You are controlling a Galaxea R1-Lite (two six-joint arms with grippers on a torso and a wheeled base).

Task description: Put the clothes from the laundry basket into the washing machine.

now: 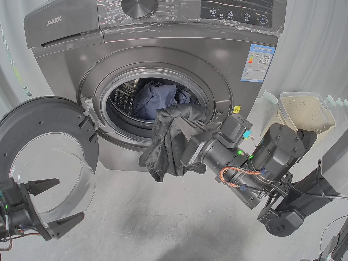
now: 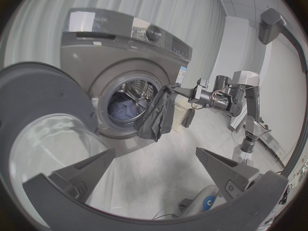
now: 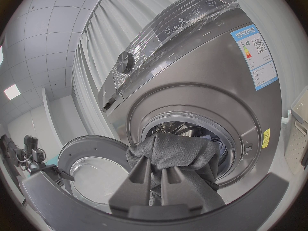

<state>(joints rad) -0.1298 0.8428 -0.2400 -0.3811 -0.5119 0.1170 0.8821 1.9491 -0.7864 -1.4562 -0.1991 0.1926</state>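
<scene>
Dark garment [image 1: 166, 149] across washing machine [image 1: 72, 66] mouth; door [image 1: 47, 120] open, basket [image 1: 308, 109] beside.

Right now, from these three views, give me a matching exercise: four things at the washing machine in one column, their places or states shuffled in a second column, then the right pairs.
Column one
1. dark grey garment
2. navy garment
3. washer door
4. laundry basket

Column two
A. swung open, on the robot's left
B. lying inside the drum
C. clamped in the right tool, hanging at the drum's mouth
D. standing beside the machine, on the robot's right

Pairs: 1-C, 2-B, 3-A, 4-D
</scene>
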